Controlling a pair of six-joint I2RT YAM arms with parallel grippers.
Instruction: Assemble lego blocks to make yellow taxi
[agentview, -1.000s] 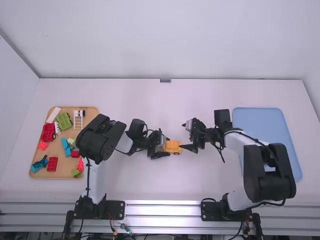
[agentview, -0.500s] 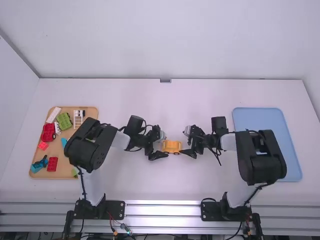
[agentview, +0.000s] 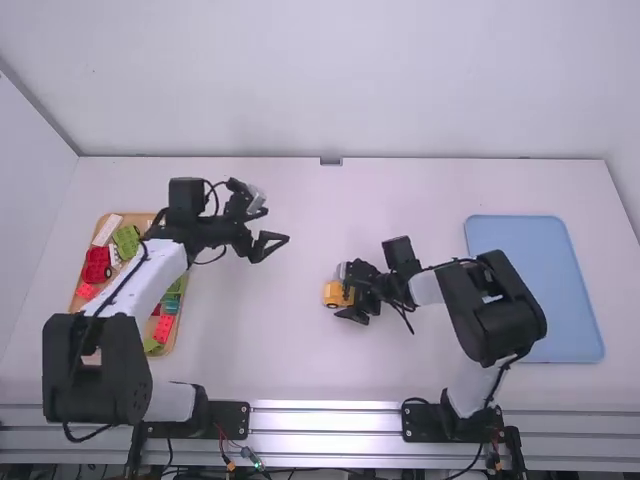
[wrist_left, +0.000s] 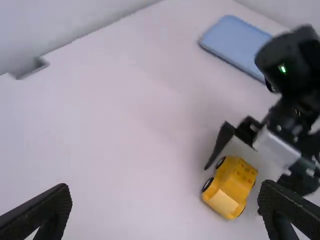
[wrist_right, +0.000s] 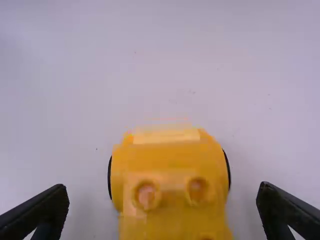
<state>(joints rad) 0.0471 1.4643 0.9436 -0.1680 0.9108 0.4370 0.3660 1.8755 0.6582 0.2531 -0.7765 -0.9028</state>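
Note:
The yellow taxi (agentview: 336, 295) stands on the table near the middle, black wheels at its sides. Around its right end is my right gripper (agentview: 346, 291), open, its fingers apart from the car's sides. In the right wrist view the taxi (wrist_right: 170, 185), with round studs on top, lies between the fingertips of the open right gripper (wrist_right: 162, 192). My left gripper (agentview: 275, 226) is open and holds nothing, up and to the left of the car. The left wrist view has the left gripper (wrist_left: 165, 192) wide open and the taxi (wrist_left: 231, 187) farther off.
A wooden tray (agentview: 135, 218) with several coloured blocks stands at the left, partly under the left arm. At the right lies a blue tray (agentview: 535, 232). Bare table (agentview: 330, 215) surrounds the car and separates the two arms.
My left gripper has left the taxi and moved up and to the left. My right gripper has moved left to stand around the taxi's right end.

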